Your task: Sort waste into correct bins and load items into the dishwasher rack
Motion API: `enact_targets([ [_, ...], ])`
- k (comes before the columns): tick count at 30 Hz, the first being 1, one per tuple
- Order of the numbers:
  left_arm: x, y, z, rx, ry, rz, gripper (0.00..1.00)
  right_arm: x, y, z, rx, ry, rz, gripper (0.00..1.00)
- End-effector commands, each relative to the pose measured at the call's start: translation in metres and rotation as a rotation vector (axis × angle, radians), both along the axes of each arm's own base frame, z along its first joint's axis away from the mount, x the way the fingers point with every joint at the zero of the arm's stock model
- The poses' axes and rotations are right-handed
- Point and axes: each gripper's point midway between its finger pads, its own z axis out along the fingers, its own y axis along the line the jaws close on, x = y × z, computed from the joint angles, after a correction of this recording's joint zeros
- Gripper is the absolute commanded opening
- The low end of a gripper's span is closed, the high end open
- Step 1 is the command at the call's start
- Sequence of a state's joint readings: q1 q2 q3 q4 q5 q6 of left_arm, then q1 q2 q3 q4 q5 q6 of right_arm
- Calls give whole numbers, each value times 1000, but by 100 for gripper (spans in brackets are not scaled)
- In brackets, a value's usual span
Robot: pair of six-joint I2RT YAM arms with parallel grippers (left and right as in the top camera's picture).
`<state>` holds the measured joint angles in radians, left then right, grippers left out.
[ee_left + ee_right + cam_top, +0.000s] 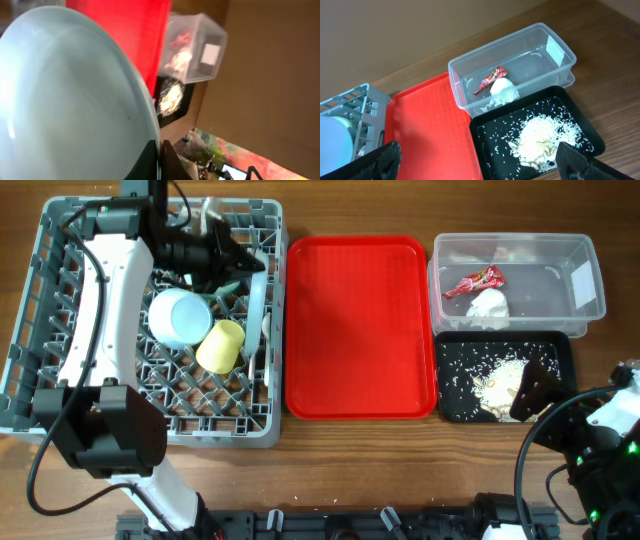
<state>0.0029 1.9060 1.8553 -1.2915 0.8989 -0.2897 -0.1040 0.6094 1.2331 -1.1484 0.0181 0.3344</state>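
The grey dishwasher rack point(60, 395) stands at the left. My left gripper point(240, 262) is shut on the rim of the light blue plate point(258, 305), which stands on edge in the rack's right side. The plate fills the left wrist view point(65, 100), with the jaws point(161, 162) on its edge. The mint bowl point(180, 317) and the yellow cup point(222, 345) lie in the rack, and white cutlery point(210, 215) shows at its back. The clear tub point(570, 255) holds the red-and-white wrapper point(478, 282) and the tissue point(488, 304). The black tray point(452, 380) holds rice scraps point(500, 375). My right gripper point(480, 162) is open and empty above the tray's near edge.
A flat red tray point(360, 325) lies between the rack and the bins, with nothing on it. The clear tub sits behind the black tray at the right. The wooden table edge runs along the front, with the arm bases and cables there.
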Motion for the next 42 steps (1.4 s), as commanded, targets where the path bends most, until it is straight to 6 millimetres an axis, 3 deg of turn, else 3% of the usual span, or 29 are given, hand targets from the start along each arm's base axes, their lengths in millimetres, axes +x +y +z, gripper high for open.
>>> enact_targets([
  [1,-10,-1,-13,54,27,-39,4,-1,2,2,-9,-8,17,100],
  [10,-5,-2,-12,49,65,14,5,-1,2,2,-9,-8,17,100],
  [13,0,3,-14,69,42,27,23,-1,2,2,-9,-8,17,100],
  [16,3,9,-14,68,40,41,48,-1,2,2,-9,-8,17,100],
  [19,5,28,-10,58,42,89,63,-1,2,2,-9,-8,17,100],
  [20,4,31,-5,45,40,99,63,-1,2,2,-9,-8,17,100],
  [22,1,38,8,33,15,116,64,-1,2,2,-9,-8,17,100],
  [24,-7,51,33,54,-64,151,68,-1,2,2,-9,-8,17,100],
  [26,-20,76,56,191,-157,226,73,-1,2,2,-9,-8,17,100],
  [27,-28,85,64,256,-188,254,80,-1,2,2,-9,-8,17,100],
  [28,-41,92,76,318,-226,282,100,-1,2,2,-9,-8,17,100],
  [32,-70,94,114,356,-349,317,100,-1,2,2,-10,-8,18,100],
  [34,-76,93,122,355,-377,322,100,-1,2,2,-9,-8,17,100],
  [42,-77,93,123,355,-381,322,100,-1,2,2,-9,-8,17,100],
])
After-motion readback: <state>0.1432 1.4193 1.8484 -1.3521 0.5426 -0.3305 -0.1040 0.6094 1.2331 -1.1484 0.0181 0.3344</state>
